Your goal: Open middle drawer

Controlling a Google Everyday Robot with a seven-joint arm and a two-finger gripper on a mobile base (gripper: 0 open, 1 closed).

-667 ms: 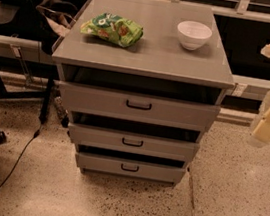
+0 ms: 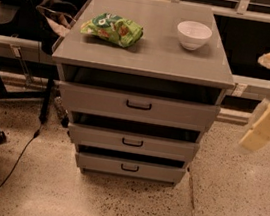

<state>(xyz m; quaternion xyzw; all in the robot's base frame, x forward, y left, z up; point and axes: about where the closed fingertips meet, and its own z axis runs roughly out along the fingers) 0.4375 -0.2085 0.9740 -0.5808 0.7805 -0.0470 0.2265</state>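
1. The gripper hangs in the air to the right of the cabinet, higher than its top and touching nothing. It is open.
2. Against the earlier frame, the gripper sits slightly lower and a little nearer the cabinet. The cabinet and its drawers are unchanged.
3. The middle drawer lies to the left of and below the gripper, well apart from it. Its black loop handle is untouched, and a dark gap shows above its front.
4. On the cabinet top are a green snack bag, its print unreadable, and a white bowl.
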